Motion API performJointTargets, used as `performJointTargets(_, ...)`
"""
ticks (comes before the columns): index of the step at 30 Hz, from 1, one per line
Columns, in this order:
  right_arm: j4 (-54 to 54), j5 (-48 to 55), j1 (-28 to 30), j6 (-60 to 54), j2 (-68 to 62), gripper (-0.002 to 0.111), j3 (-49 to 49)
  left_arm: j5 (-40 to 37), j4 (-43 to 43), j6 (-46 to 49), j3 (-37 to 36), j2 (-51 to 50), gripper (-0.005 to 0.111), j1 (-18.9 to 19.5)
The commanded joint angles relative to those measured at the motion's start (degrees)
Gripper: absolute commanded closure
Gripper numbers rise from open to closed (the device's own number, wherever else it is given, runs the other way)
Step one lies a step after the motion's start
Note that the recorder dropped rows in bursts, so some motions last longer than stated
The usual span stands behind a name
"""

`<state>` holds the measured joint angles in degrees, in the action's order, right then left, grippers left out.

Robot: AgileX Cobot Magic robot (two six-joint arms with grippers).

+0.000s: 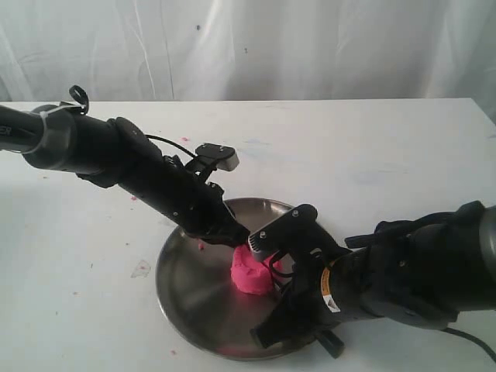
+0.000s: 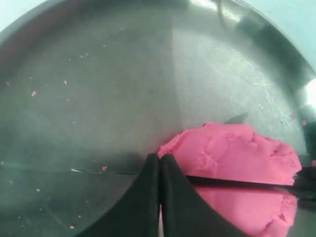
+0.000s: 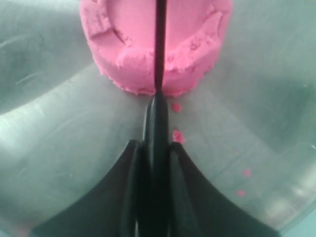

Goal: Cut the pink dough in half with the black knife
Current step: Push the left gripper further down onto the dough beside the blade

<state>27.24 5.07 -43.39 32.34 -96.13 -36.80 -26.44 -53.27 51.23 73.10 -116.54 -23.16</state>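
The exterior view shows both arms meeting over the steel plate (image 1: 180,283) on the white table (image 1: 372,155), with the pink dough (image 1: 249,277) near the plate's middle. There the knife is mostly hidden behind the arms.

The right wrist view shows the right gripper (image 3: 155,144) pinching the handle of the black knife (image 3: 157,118). The knife's long axis runs in line with the claw. Its blade stands edge-on and points away from the claw, sunk into the middle of the lump. Small pink crumbs (image 3: 176,136) lie beside the handle.

The left wrist view shows the blade side-on, as a dark line crossing the dough from edge to edge. The left gripper (image 2: 159,157) has its fingers pressed together, with nothing visible between them, just beside the dough's rim.
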Motion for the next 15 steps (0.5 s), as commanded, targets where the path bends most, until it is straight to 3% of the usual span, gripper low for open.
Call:
performJointTargets(1,0.8,-0.9,0.1,-0.6,0.6,0.108,0.2,-0.4,1.0,0.0,-0.4,-0.3,0.107,-0.4)
performJointTargets(15,0.8,-0.8,0.1,-0.6,0.6,0.108,0.2,-0.2,1.9,0.1,-0.4,3.5,0.107,-0.4)
